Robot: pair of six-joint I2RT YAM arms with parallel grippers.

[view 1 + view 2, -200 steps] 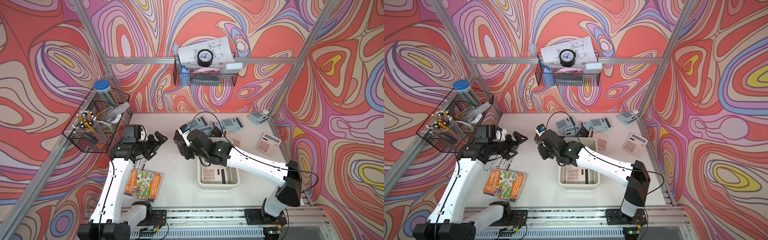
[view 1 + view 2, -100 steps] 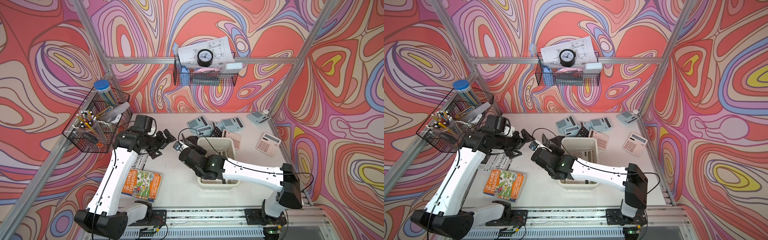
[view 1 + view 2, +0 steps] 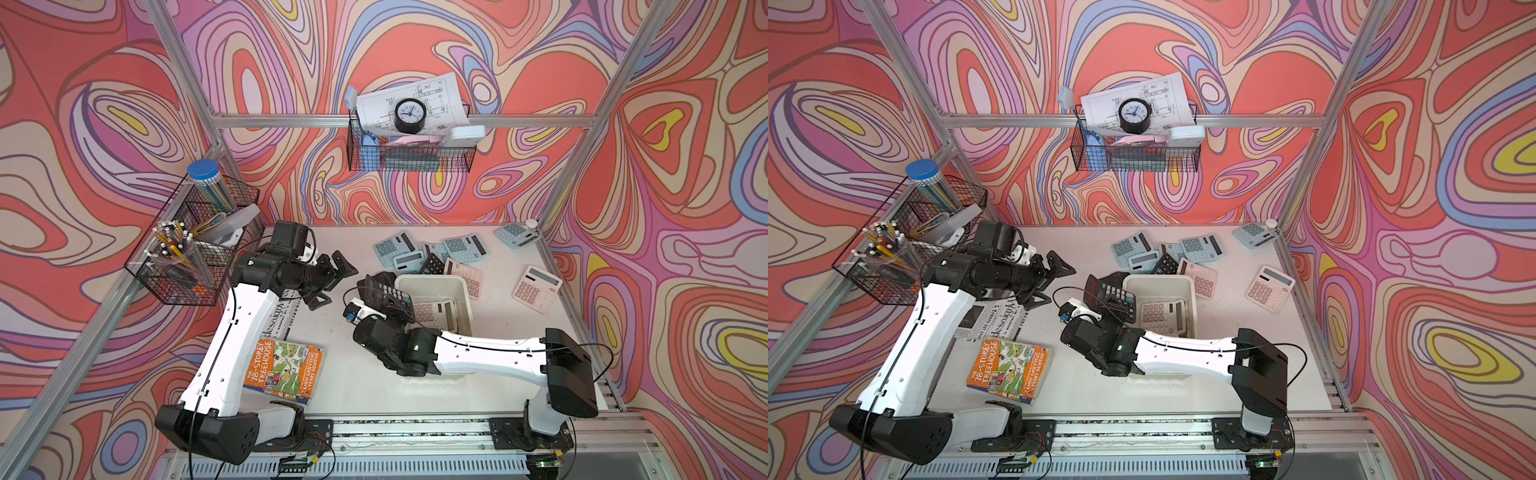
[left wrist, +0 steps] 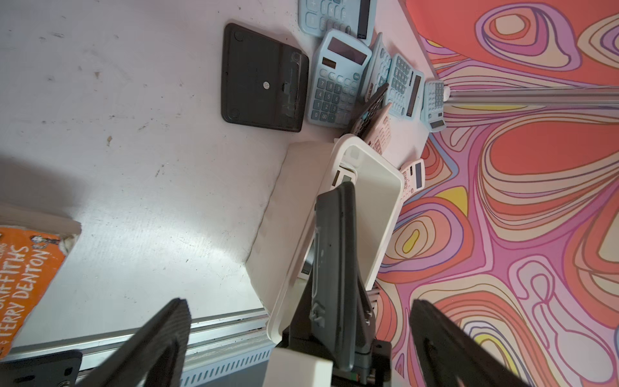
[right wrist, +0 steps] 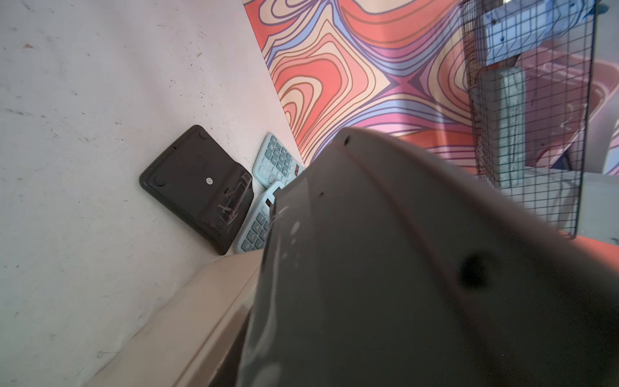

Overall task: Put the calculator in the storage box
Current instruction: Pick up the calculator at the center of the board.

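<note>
A black calculator [image 3: 388, 294] [image 3: 1116, 296] stands tilted, keys up, over the left rim of the cream storage box [image 3: 432, 279] [image 3: 1158, 277]. My right gripper [image 3: 377, 312] is shut on its lower end, and its fingers are hidden under it. The calculator's back [image 5: 402, 268] fills the right wrist view, above the box rim [image 5: 214, 295]. A pink calculator [image 3: 434, 309] lies inside the box. My left gripper [image 3: 332, 282] [image 4: 299, 303] hangs open and holds nothing, just left of the held calculator [image 4: 335, 251], which it sees edge-on.
Another black calculator [image 4: 264, 77] [image 5: 197, 187] lies face down beside the box. Several blue and pink calculators [image 3: 463, 249] lie behind and right of it. A book [image 3: 284, 372] and newspaper [image 3: 286, 311] lie at the front left. Wire baskets [image 3: 187, 249] hang on the left and back walls.
My right arm has swung low toward the front and the black calculator now stands tilted at the box's left rim. My left gripper has shifted slightly right, still open.
</note>
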